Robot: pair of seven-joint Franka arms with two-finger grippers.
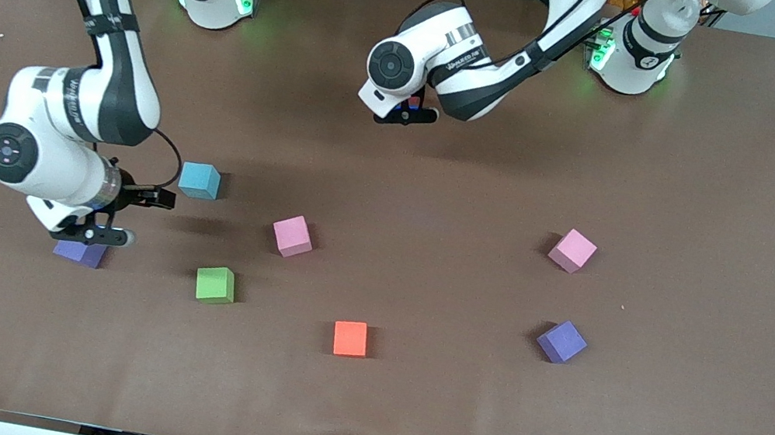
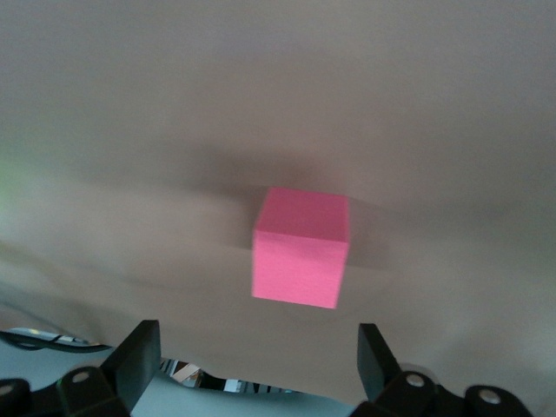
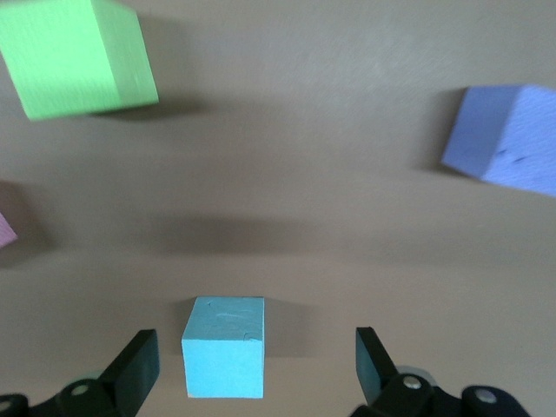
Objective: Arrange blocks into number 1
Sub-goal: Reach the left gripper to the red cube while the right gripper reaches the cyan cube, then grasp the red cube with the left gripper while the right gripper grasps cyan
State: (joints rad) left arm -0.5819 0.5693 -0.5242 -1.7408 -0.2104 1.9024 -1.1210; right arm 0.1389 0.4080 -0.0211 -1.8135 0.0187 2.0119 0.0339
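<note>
Foam-like and matte, the blocks look light and slightly soft, so a pinch across two flat sides should hold without slipping; that is a judgement.

Nearest the front camera sits the orange block (image 1: 350,338), then the green block (image 1: 215,284) and two purple blocks (image 1: 561,341), one (image 1: 80,252) under the right gripper (image 1: 121,212), whose fingers stand apart.

Farther lie two pink blocks (image 1: 292,235), the other (image 1: 572,250) toward the left arm's end, and the blue block (image 1: 199,180).

Farthest, the left gripper (image 1: 406,114) hangs over a bright pink block, fingers apart and empty.
</note>
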